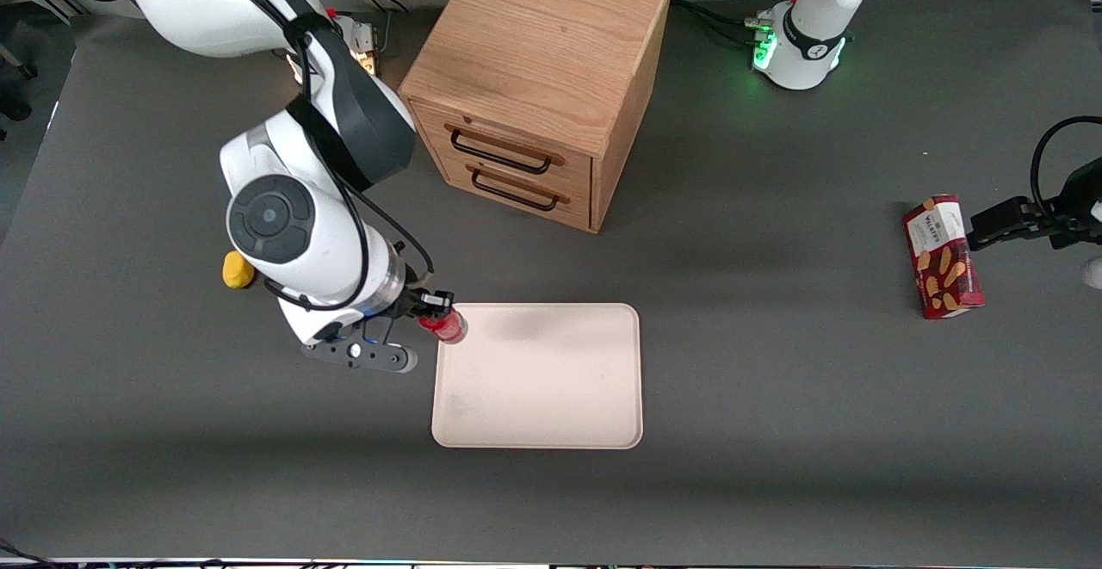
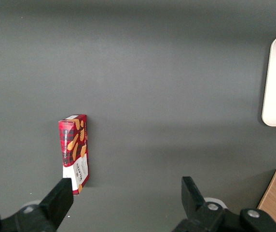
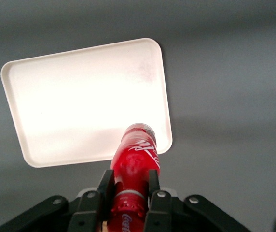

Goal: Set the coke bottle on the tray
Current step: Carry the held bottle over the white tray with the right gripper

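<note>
My right gripper point(image 1: 433, 312) is shut on the coke bottle point(image 1: 445, 325), a small red bottle with white lettering. In the wrist view the two black fingers point(image 3: 105, 185) clamp the coke bottle point(image 3: 137, 159) near its neck, and its body points out over the tray point(image 3: 80, 101). The pale pinkish-cream tray point(image 1: 551, 414) lies flat on the grey table. The bottle hangs in the air at the tray's corner nearest the working arm, at the edge toward the drawer cabinet.
A wooden drawer cabinet point(image 1: 542, 78) with two black handles stands farther from the front camera than the tray. A red biscuit box point(image 1: 943, 256) lies toward the parked arm's end of the table. A yellow object point(image 1: 237, 270) shows beside the working arm.
</note>
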